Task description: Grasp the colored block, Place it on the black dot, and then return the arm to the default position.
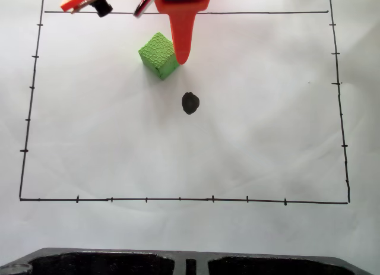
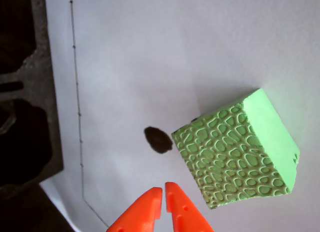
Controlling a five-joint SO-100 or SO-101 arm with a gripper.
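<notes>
Fixed view: my gripper (image 1: 182,58) hung near the top of the white sheet (image 1: 267,138), its orange finger pointing down the picture, tip just beside the right face of the green cube (image 1: 158,55). I could not tell from this view whether tip and cube touched. The cube sat on the sheet, turned corner-on to the drawn border line (image 1: 178,199). The black dot (image 1: 190,103) lay bare, below and a little right of the cube, apart from it.

Wrist view: my two orange fingertips (image 2: 164,192) were pressed together, nothing between them. The cube (image 2: 237,152) stood to their right, outside the jaws, crackle-textured face towards the camera. The dot (image 2: 158,140) lay just left of the cube's near corner, above my fingertips. A dark moulded tray (image 2: 30,91) ran along the left edge, beyond the border line (image 2: 77,106)
</notes>
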